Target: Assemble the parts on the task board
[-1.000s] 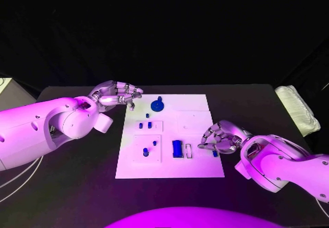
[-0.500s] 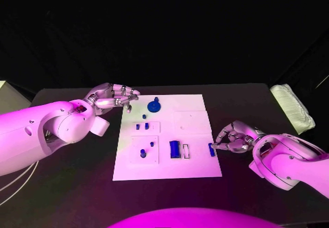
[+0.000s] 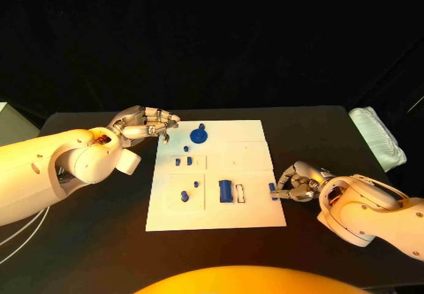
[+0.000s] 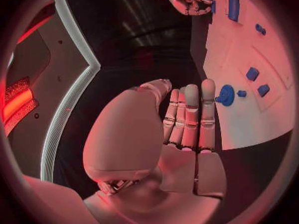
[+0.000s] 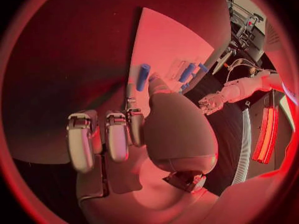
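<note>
Over the last second the right hand (image 3: 296, 182) pulled back from above the white board (image 3: 252, 211) to its right edge. It then eased in again, so its curled fingertips ended right beside a small blue peg (image 3: 272, 191) lying at that edge. The peg itself hardly moved. Whether the fingers actually pinched it or only sat next to it could not be told, since the right wrist view showed the peg (image 5: 143, 77) just past the thumb tip. My reading is that the hand was lining up for a pick, so this piece was not yet fitted into place.

The left hand (image 3: 146, 125) had stayed put off the board's far left corner, fingers held out nearly straight with nothing in them. A round blue disc (image 3: 200, 135) sat a little beyond its fingertips.

Counted on the one board were eight blue pieces: the disc, one long block (image 3: 225, 190) a short way inboard of the right hand, and six small ones. The six were the peg by the right hand, a pair (image 3: 183, 162) side by side, and three singles (image 3: 185, 148) on the left hand's side of the board.
</note>
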